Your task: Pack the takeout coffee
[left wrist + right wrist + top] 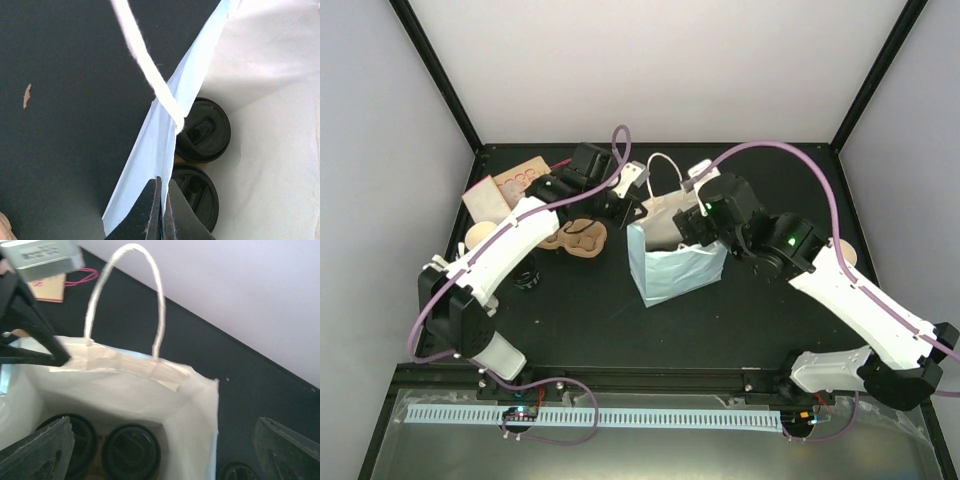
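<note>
- matte black table top [620, 330], enclosed by pale walls [370, 150] and black corner posts [440, 75].
- pale blue paper bag with rope handles [675, 275] stands mid-table, with two black-lidded coffee cups [202, 131] inside.
- left gripper [162, 200], reaching across, pinches the bag's rim.
- right gripper [165, 440] hovers over the bag mouth, fingers spread wide, holding nothing.

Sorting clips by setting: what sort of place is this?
Probably a robot test cell, not a café: black table boxed by plain white walls, left arm and right arm bolted at its edge.
</note>
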Motion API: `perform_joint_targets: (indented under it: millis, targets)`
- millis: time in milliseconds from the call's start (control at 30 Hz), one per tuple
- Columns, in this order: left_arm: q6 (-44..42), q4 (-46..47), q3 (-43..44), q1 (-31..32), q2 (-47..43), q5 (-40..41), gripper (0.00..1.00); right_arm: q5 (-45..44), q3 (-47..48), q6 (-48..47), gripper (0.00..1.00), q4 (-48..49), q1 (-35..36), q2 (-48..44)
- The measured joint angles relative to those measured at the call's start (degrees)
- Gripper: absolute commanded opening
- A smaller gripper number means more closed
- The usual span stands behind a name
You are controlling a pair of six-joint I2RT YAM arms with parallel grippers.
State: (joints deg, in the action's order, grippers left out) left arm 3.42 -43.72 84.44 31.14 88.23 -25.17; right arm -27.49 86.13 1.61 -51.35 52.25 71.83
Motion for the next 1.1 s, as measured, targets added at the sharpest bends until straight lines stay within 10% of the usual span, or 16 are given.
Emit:
perform_joint_targets:
  millis: [600,1100]
  targets:
    - [2.2,3.2,14.8,-4.3,13.4,1.7,0.04,-10.0,-8.1,14.6,1.00,-3.2,-12.8,-14.0]
    - [2.8,1.2,16.5,-4.9,11.9,3.0,0.72,-13.8,-14.8,23.4,1.00,-3.7,-12.9,-16.6]
